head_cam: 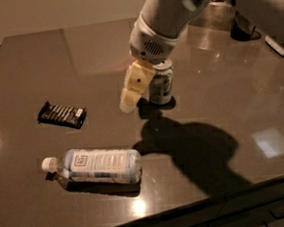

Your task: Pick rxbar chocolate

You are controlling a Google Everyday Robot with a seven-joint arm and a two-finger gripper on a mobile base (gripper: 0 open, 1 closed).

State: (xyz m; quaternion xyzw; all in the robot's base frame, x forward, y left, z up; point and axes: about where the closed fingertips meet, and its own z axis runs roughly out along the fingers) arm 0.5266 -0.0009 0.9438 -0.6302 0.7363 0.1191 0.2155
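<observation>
One bar to reach, gripper not over it yet

Step in hand: the approach, nothing held.
- The gripper (128, 102) hangs just left of the silver can (162, 85), overlapping the can's left edge in this view and pointing down and left.
- It looks to be above the table (238, 104), not touching it. Its shadow falls apart from it, on the near side of the can.
- Claw width: fully open.
- The rxbar chocolate (62, 115) lies flat, well left of the can and slightly nearer the camera. Its long axis runs roughly away from the can, with the white patch on the end facing the can.
- The water bottle (98, 165) lies on its side, left of the can and much nearer the camera, cap pointing away from the can.

How to do it well (my judgement):
- Move left, away from the can, before dropping. A sideways sweep at low height risks clipping the can.
- Stop with the claw centred over the bar's middle and span the short width, not the length.
- Come straight down until nearly on the tabletop. The bar is thin, so a high close would miss it.
- The wrapper likely slips, so close firmly and lift straight up.
- The bottle is probably far enough off to ignore.
</observation>
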